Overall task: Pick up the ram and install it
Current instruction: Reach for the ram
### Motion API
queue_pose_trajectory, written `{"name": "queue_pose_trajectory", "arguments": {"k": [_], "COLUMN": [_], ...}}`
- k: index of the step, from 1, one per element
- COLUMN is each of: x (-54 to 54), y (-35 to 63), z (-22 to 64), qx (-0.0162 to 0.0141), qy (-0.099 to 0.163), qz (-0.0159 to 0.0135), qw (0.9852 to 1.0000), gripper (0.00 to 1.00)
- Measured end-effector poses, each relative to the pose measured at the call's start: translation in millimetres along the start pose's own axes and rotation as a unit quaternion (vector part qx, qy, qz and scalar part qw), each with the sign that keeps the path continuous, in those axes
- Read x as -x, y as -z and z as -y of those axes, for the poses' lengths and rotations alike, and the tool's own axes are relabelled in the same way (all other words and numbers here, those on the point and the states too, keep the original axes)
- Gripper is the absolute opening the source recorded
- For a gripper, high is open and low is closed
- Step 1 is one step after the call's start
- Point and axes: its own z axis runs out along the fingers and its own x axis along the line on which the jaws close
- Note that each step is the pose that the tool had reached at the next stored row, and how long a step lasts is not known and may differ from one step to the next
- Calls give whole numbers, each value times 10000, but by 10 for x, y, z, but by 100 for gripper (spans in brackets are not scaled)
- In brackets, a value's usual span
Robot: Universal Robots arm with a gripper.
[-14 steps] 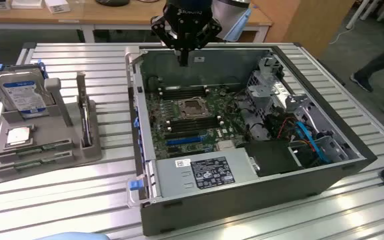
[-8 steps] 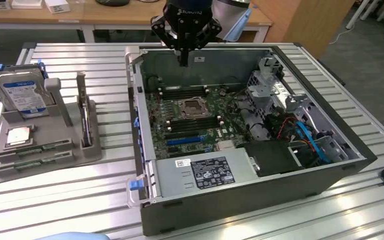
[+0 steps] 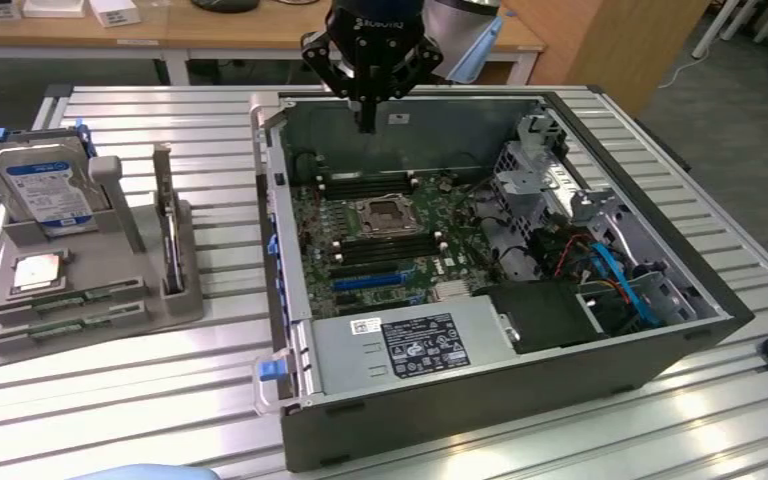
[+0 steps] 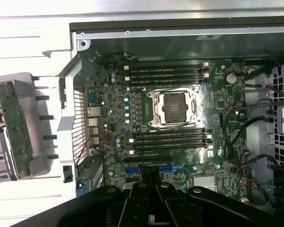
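Two green ram sticks (image 3: 87, 297) lie flat in the front grooves of a grey holder (image 3: 191, 300) at the exterior view's left. Another thin stick (image 3: 165, 215) stands on edge in the holder's slot. My gripper (image 3: 368, 125) hangs over the motherboard of the open computer case (image 3: 518, 400), well apart from the holder. Its fingers are pressed together with nothing between them. In the wrist view the gripper (image 4: 149, 182) looks down on the motherboard (image 4: 113, 113). Dark memory slots (image 4: 173, 137) lie on both sides of the CPU socket (image 4: 175, 105).
On the holder stand a blue-and-white-labelled hard drive (image 3: 44, 185) and a small silver CPU chip (image 3: 37, 272). Inside the case are a power supply (image 3: 411, 345), drive cages (image 3: 544, 170) and cables (image 3: 598, 270). The case rests on a slatted metal table (image 3: 117, 400).
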Motion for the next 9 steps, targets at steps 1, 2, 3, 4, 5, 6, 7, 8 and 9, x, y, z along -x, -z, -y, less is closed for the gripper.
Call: {"name": "queue_pose_trajectory", "arguments": {"k": [1,2,3,4,5,6,7,8,9], "x": [-10,-25,-44,-61,-82,-107,-139,-178,-222], "y": [0,0,0,-1,-2,-3,-4,-4,-4], "z": [1,3,4,5,7,9,11,14,18], "qx": [-3,-6,-8,-10,-13,-17,-22,-28,-36], "qy": [0,1,1,1,1,1,2,2,2], "qz": [0,0,0,1,1,1,1,2,3], "qw": [10000,10000,10000,10000,10000,10000,10000,10000,10000], "gripper": [10,10,10,10,10,10,10,10,10]}}
